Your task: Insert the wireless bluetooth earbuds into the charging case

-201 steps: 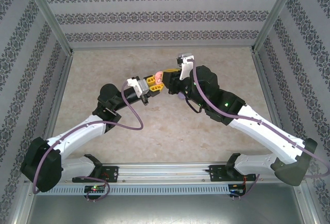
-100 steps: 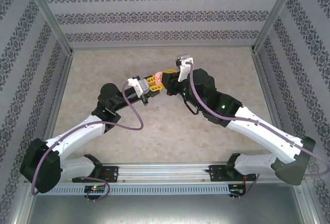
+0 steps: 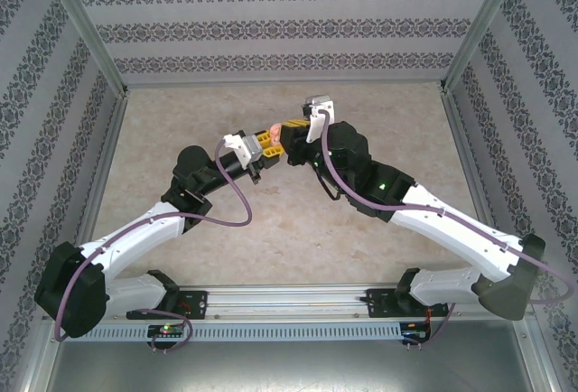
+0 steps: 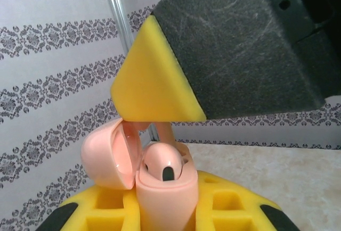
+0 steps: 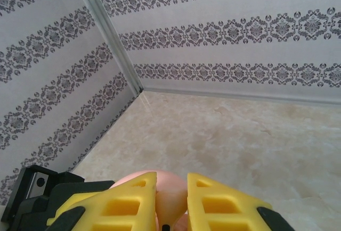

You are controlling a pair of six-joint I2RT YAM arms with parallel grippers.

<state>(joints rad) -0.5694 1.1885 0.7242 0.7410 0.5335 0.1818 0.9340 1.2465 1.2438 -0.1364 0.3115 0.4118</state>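
My left gripper (image 3: 265, 146) is shut on a pinkish charging case (image 4: 165, 199) held upright with its lid (image 4: 109, 154) swung open to the left. One pinkish earbud (image 4: 163, 163) sits in the case. My right gripper (image 3: 287, 133) is shut on a second pinkish earbud (image 5: 171, 201), pinched between its yellow fingers (image 5: 128, 201). In the left wrist view that earbud's stem (image 4: 162, 131) reaches down from the right gripper's finger (image 4: 154, 84) to the case's far socket. The purple and white earbuds are out of view.
Both grippers meet above the middle of the beige tabletop (image 3: 379, 112). Patterned walls (image 3: 271, 22) and metal corner posts (image 5: 106, 29) enclose the table on three sides.
My right arm has shifted only slightly, keeping its gripper with the earbud at the open case. The left gripper has held the case nearly still.
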